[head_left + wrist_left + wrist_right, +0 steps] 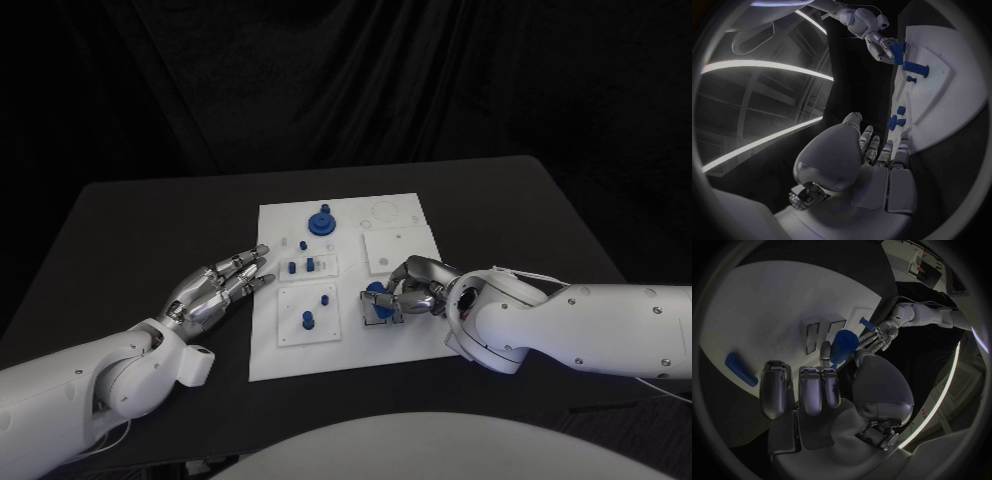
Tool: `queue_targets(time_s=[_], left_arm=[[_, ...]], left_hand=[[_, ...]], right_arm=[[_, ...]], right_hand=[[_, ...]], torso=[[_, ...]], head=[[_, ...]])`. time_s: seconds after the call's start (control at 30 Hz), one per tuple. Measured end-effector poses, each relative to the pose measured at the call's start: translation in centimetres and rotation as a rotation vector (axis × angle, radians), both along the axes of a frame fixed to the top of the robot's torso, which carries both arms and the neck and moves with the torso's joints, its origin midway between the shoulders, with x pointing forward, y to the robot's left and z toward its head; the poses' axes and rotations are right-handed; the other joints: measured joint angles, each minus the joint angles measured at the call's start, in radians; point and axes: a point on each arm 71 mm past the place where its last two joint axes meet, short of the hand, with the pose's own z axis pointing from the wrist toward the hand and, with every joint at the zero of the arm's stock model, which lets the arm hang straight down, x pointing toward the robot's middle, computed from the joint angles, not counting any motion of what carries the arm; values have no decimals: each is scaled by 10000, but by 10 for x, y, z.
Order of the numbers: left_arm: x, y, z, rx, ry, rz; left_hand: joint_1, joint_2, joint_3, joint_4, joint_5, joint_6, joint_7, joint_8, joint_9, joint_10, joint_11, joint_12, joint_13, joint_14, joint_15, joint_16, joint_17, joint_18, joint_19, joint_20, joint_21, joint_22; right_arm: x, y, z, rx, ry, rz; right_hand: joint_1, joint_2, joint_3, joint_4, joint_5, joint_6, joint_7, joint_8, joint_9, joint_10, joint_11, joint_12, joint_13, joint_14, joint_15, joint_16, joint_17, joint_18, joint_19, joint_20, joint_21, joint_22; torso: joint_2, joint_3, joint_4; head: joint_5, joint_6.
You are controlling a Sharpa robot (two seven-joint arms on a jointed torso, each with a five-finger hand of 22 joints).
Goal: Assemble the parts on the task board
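- The black table (130, 220) fills the middle of the head view, and the white task board (411, 340) lies at its centre.
- The right hand (407, 291) reaches in from the lower right of the frame and hovers above the board's lower right part; its fingers are curled around a blue part (378, 291), which the right wrist view shows as a blue cylinder (842, 343) pinched at the fingertips.
- The left hand (219, 285) lies left of centre, just beside the board's left edge, fingers spread and holding nothing.
- A raised square plate (309, 317) at the board's lower left holds an upright blue peg (307, 320).
- A smaller plate (310, 266) above it carries short blue pegs (293, 267).
- At the board's top a round blue knob (323, 220) stands upright.
- A bare square plate (394, 249) lies right of centre.
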Motion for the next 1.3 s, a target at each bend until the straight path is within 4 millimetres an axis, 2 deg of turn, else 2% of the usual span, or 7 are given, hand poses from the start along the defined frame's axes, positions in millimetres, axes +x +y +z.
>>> queue_targets(time_s=[0.23, 0.47, 0.77, 0.83, 0.9, 1.03, 1.3], left_arm=[[-1, 0, -1, 2, 41, -14], [-1, 0, -2, 1, 67, -25], [-2, 1, -3, 4, 96, -31], [-2, 1, -3, 5, 102, -31], [-2, 1, -3, 6, 109, -33], [-2, 1, -4, 11, 123, -29], [-3, 3, -4, 21, 141, -9]], left_hand=[[0, 0, 28, -29, 0, 0, 0, 0, 0, 0, 0, 0, 0, 0, 0, 0, 0, -1, 0, 0, 0, 0], [0, 0, 28, -28, 0, 0, 0, 0, -1, 0, 0, 0, 0, 0, 0, 0, 0, -1, 0, 0, 0, 0], [0, 0, 28, -28, 0, 0, 0, 0, -1, 0, 0, -1, 0, 0, 0, 0, 0, -1, 0, 0, 0, 0], [0, 0, 28, -28, 0, 0, 0, 0, -1, 0, 0, -1, 0, 0, 0, 0, 0, -1, 0, 0, 0, 0], [0, 0, 28, -28, 0, 0, 0, 0, -1, 0, 0, -1, 0, 0, 0, 0, 0, -1, 0, 0, 0, 0], [0, 0, 28, -28, 0, 0, 0, 0, -2, 0, 0, -2, 0, 0, 0, 0, 0, -1, 0, 0, 0, 0], [0, 0, 55, -1, 0, 0, 0, 0, -2, 0, 0, -6, 0, 0, 0, 0, 0, -1, 0, 0, 0, 2]], right_arm=[[1, 0, -1, -52, 48, 9], [1, 0, -1, -81, 86, 52], [1, -3, -1, -130, -6, 74], [1, -4, 0, -121, -55, 64], [1, -6, 1, -87, -137, 48], [0, -9, 3, 17, -341, 49], [-7, -19, 12, 309, -852, 102]], right_hand=[[-496, 148, -391, -15, -16, -61, 60, -92, -59, -36, 36, 0, 8, 0, 0, 0, 0, 0, 35, 35, -303, -1], [-949, 138, -1356, -7, -1349, -73, 72, -224, -196, 1, 72, 0, 8, -2, 73, 0, 0, 0, -1, 71, -478, -1], [-948, 138, -1762, 6, -1856, -36, 108, -239, -259, 1, 72, 0, 7, -2, 73, 0, 0, 1, -1, 71, -478, -1], [-943, 143, -1762, 6, -1758, -37, 108, -239, -261, 1, 72, 0, 6, -2, 73, 0, 0, 0, -1, 71, -478, -1], [-536, 289, -1789, -20, -1231, -37, 108, -239, -286, 1, 72, 0, 6, -2, 73, 0, 0, 0, -1, 71, -478, 0], [565, 296, -1711, -234, -162, -37, 108, -239, -306, 1, 72, 0, 5, -2, 73, 0, 0, 1, -1, 71, -478, 7], [1748, 245, -1705, -241, 253, -37, 108, -239, -343, 1, 71, 0, 5, -2, 73, 0, 0, 0, -1, 70, -478, 6]], torso=[[1, -1, -7], [1, -1, -18], [-1, 1, -15], [-3, 4, -15], [-5, 4, -17], [-9, 3, -26], [-11, 3, -35]], head=[[12, 0], [35, 0], [35, 0], [45, 0], [62, 0], [91, 0], [126, 0]])
